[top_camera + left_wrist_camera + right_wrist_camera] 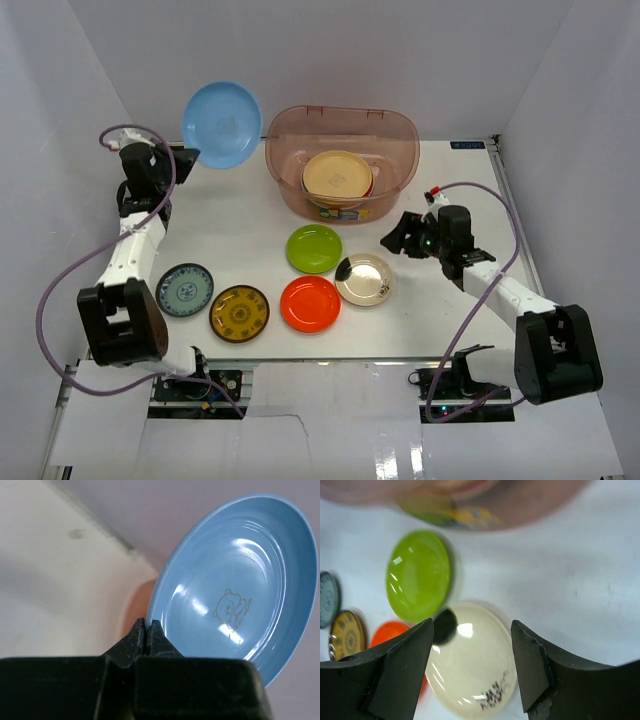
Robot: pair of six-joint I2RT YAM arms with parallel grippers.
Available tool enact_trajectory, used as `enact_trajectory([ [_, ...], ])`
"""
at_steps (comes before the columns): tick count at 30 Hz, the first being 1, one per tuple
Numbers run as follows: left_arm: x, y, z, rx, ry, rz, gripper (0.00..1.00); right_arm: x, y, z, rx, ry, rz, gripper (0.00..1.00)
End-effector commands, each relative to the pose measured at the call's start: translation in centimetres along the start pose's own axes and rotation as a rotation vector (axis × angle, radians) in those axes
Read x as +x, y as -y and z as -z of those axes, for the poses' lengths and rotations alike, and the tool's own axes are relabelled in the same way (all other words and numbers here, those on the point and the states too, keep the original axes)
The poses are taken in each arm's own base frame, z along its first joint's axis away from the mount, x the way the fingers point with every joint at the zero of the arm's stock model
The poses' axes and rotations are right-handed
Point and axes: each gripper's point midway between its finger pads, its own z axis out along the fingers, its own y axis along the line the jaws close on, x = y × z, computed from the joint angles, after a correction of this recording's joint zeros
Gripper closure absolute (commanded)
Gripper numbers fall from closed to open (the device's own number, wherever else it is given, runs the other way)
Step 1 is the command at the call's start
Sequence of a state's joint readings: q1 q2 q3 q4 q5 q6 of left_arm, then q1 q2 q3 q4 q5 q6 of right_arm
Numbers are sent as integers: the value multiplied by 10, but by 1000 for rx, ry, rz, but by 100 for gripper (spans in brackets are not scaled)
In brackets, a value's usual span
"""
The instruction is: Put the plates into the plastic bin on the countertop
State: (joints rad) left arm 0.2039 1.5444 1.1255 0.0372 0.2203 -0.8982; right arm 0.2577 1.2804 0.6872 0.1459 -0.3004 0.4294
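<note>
My left gripper (pixel 190 152) is shut on the rim of the light blue plate (pixel 221 124), held high at the back left, left of the plastic bin (pixel 400 175); the plate fills the right part of the left wrist view (pixel 235 580). The bin holds a tan plate (pixel 337 176) on top of a red one. My right gripper (pixel 396 240) is open above the table, just right of the cream plate (pixel 365 279), which lies between its jaws in the right wrist view (pixel 472 660). Green (pixel 314 247), orange (pixel 310 303), brown-gold (pixel 239 313) and teal patterned (pixel 185 289) plates lie on the countertop (pixel 230 220).
White walls enclose the countertop on three sides. The green plate (pixel 417 575), the orange plate (pixel 385 632) and the brown-gold plate (pixel 345 635) show in the right wrist view, with the bin's wall (pixel 535 505) at the top.
</note>
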Motion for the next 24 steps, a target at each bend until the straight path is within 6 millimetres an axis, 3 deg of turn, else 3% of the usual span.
enact_trajectory([
  [1, -3, 114, 44, 291, 61, -117, 100, 9, 6, 13, 18, 58, -3, 31],
  [2, 5, 127, 46, 316, 43, -137, 100, 21, 12, 15, 34, 38, -5, 31],
  [5, 69, 181, 40, 409, -96, -224, 100, 62, 26, 20, 58, -56, -18, 32],
  [6, 81, 189, 34, 411, -124, -242, 100, 81, 31, 23, 59, -93, -36, 32],
  [7, 96, 190, 27, 395, -156, -275, 100, 90, 30, 24, 43, -113, -49, 33],
  [8, 98, 207, 25, 407, -160, -295, 100, 93, 29, 24, 31, -110, -64, 34],
  [9, 127, 203, 6, 381, -223, -314, 100, 105, 31, 26, 30, -131, -81, 35],
  [14, 193, 213, -35, 324, -356, -434, 100, 125, 33, 27, 15, -177, -109, 40],
  [15, 200, 220, -50, 324, -360, -452, 100, 130, 35, 27, 23, -190, -114, 41],
  [17, 215, 217, -59, 294, -392, -485, 100, 133, 38, 27, 34, -192, -114, 41],
  [18, 215, 230, -59, 313, -379, -506, 100, 133, 39, 28, 38, -191, -114, 41],
  [19, 227, 217, -71, 279, -401, -518, 100, 134, 40, 28, 42, -191, -114, 42],
  [23, 240, 198, -85, 227, -441, -541, 100, 135, 42, 26, 50, -197, -119, 44],
  [24, 241, 196, -86, 223, -446, -548, 84, 137, 44, 25, 55, -204, -122, 47],
])
